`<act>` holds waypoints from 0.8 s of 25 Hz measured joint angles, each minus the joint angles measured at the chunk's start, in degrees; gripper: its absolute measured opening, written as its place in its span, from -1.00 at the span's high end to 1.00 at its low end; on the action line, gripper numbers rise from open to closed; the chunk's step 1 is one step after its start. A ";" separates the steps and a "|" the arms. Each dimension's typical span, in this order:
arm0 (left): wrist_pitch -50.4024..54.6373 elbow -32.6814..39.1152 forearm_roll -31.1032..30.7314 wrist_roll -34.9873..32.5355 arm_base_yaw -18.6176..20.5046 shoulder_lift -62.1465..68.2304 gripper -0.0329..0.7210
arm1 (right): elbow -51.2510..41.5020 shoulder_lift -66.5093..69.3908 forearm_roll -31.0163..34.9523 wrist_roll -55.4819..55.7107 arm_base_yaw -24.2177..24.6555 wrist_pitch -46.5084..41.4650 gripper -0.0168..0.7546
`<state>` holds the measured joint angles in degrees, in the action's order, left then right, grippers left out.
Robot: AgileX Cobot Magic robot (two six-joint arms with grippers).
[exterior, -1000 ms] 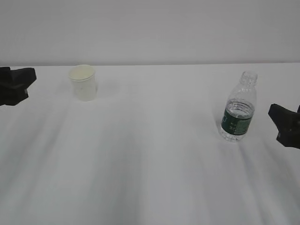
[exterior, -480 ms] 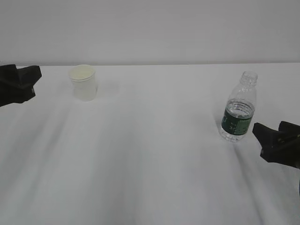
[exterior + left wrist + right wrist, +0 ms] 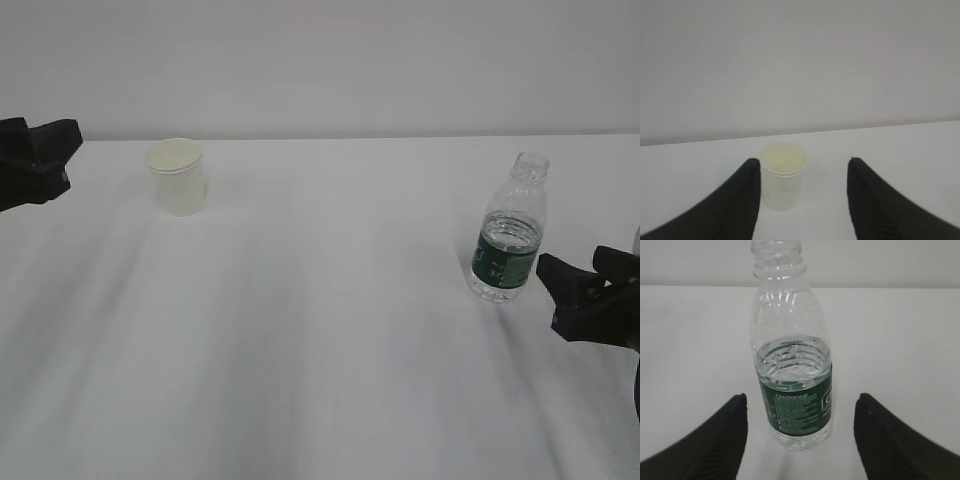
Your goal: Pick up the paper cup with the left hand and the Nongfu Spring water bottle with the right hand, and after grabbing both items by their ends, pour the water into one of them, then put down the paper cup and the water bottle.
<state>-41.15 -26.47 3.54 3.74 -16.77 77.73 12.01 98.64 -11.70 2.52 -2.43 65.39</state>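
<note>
The cream paper cup (image 3: 178, 177) stands upright at the back left of the white table (image 3: 320, 330). My left gripper (image 3: 62, 150) hangs open to its left, apart from it. In the left wrist view the paper cup (image 3: 783, 175) stands ahead of the open left gripper (image 3: 804, 162), close to the left finger. The Nongfu Spring water bottle (image 3: 510, 232), capless with a dark green label and water reaching about halfway up, stands at the right. My right gripper (image 3: 580, 268) is open just right of it. In the right wrist view the water bottle (image 3: 792, 365) stands ahead of the open right gripper (image 3: 801, 400), untouched.
A plain grey wall (image 3: 320, 60) runs behind the table's far edge. White tabletop stretches between the cup and the bottle and toward the front.
My right gripper has moved left toward the bottle and slightly lower. My left gripper has barely moved. Cup and bottle have stayed put.
</note>
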 joint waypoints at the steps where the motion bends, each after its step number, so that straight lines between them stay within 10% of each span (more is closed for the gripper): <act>1: 0.00 0.00 0.00 0.00 0.00 0.00 -0.14 | 0.00 0.25 0.00 -0.48 0.00 0.02 -0.34; 20: -6.43 0.00 0.00 0.00 0.00 6.12 -0.14 | 6.23 11.22 0.00 -4.01 0.00 0.22 -0.76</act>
<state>-47.57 -26.47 3.54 3.74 -16.77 83.85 18.24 109.86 -11.70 -1.49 -2.43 65.61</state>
